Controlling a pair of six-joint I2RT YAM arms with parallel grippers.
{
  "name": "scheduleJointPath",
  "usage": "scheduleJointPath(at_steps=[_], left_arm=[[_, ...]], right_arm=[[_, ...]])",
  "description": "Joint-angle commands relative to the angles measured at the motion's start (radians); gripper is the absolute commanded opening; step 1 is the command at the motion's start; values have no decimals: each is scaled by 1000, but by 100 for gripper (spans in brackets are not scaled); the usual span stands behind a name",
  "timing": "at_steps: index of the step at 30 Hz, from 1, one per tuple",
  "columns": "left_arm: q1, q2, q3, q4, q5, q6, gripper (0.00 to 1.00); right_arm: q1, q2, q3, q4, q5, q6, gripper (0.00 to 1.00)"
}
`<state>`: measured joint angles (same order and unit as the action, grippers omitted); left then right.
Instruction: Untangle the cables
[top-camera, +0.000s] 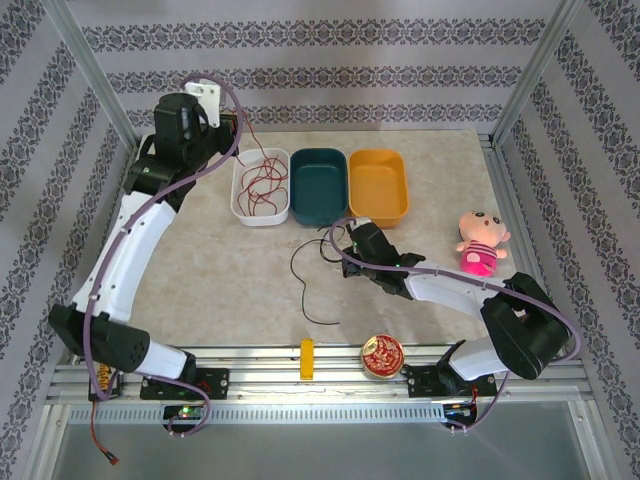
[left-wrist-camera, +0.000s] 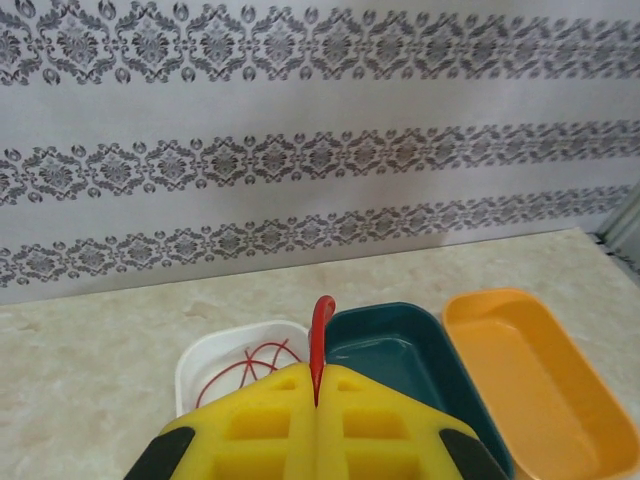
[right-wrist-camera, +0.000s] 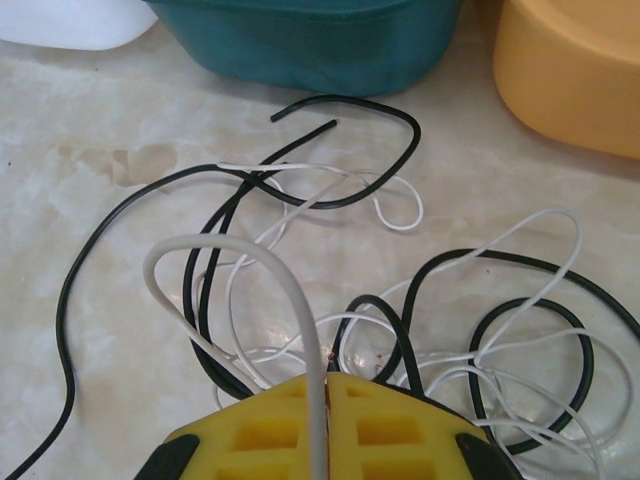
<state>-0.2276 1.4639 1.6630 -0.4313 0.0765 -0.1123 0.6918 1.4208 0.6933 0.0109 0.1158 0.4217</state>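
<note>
Right wrist view shows the right gripper clenched on a white cable. The cable bends up in a hoop from the yellow fingers and goes down into the mess on the counter. There the white cable and a black cable loop over and under each other, just in front of the teal bin. So these two are not yet apart.

Left wrist view shows the left gripper clenched on the tip of a red cable. It hangs above the white bin, and the rest of the red cable lies curled inside that bin. The red one looks sorted. I think it only needs to be let go so the tip drops in too.

The job now, I think, is to pull the white cable free of the black one. It is best to lift slowly and straight up, so the white loops slide out and do not pull tight into a knot. If the black cable rises too, stop and pull from another side. Pull away from the bins so nothing tips. Then lay the white cable in a bin of its own, maybe the teal one or the orange bin.
</note>
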Motion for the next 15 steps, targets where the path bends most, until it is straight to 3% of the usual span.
scheduleJointPath(at_steps=[1, 15], left_arm=[[28, 47, 38, 95, -21, 24, 0], [36, 214, -32, 122, -17, -53, 0]], right_arm=[[12, -22, -24, -17, 13, 32, 0], [25, -24, -9, -32, 19, 46, 0]])
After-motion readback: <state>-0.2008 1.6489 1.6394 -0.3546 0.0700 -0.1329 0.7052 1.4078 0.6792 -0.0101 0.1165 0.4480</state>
